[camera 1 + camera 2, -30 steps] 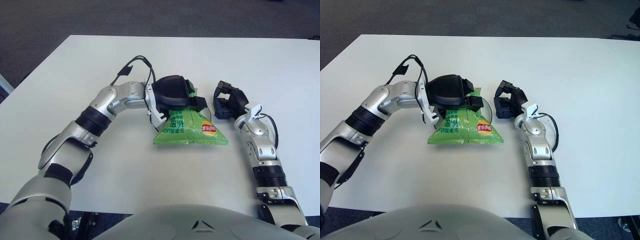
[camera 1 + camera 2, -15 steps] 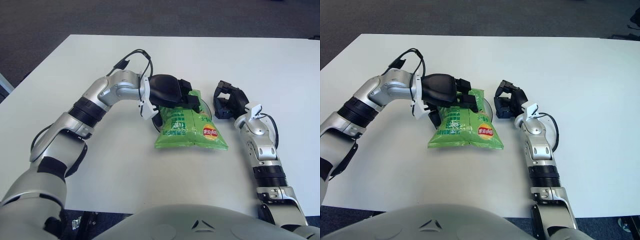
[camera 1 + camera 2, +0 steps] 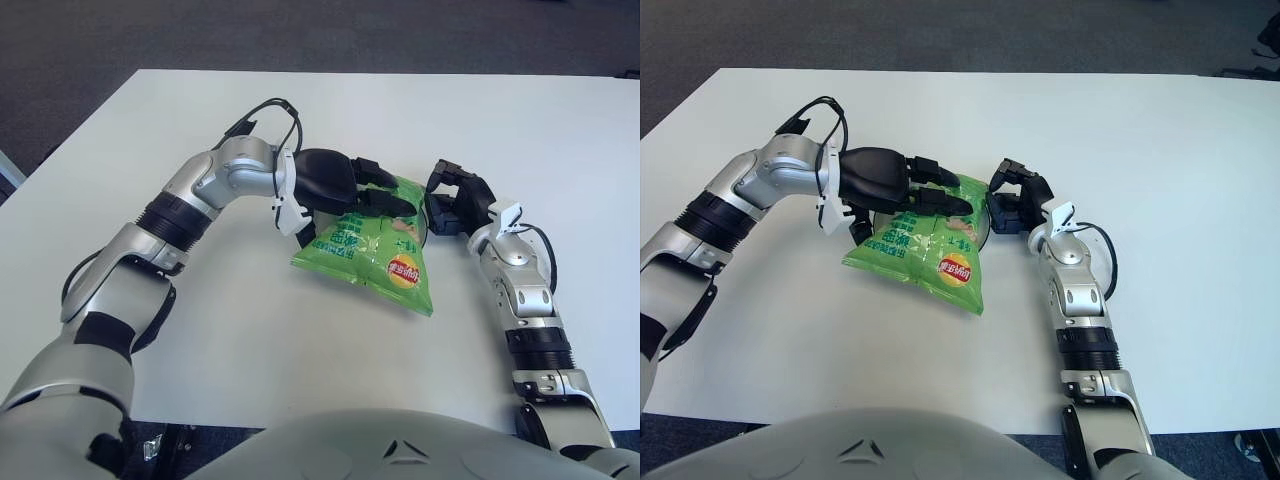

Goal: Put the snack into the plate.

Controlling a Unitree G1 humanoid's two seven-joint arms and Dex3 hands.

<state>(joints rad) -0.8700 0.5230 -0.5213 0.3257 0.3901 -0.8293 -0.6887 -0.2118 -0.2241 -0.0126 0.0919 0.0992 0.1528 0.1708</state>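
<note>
So the plate here is a small round dark-rimmed one on the white table, and you can barely see it: only a thin arc of rim peeks out on the right side of the crinkly green foil snack bag. The bag is lying across it, top end over the plate area, bottom end with the red-and-yellow logo angled down toward the robot and hanging out past the rim onto the table. Whether the bag is resting on the plate or being held just above it, I can't tell.

The black three-fingered left hand is on the bag's upper edge, with its fingers stretched long over the top of the foil and another digit tucked under the left side. It looks like a loose pinch on the bag rather than a tight squeeze.

The black right hand sits just beside the plate's right rim, fingers curled in, holding nothing that I can see.

View differences are minor. The right eye shows a bit more of the plate's rim between the bag and the right hand, while in the left eye that gap is nearly closed up.
</note>
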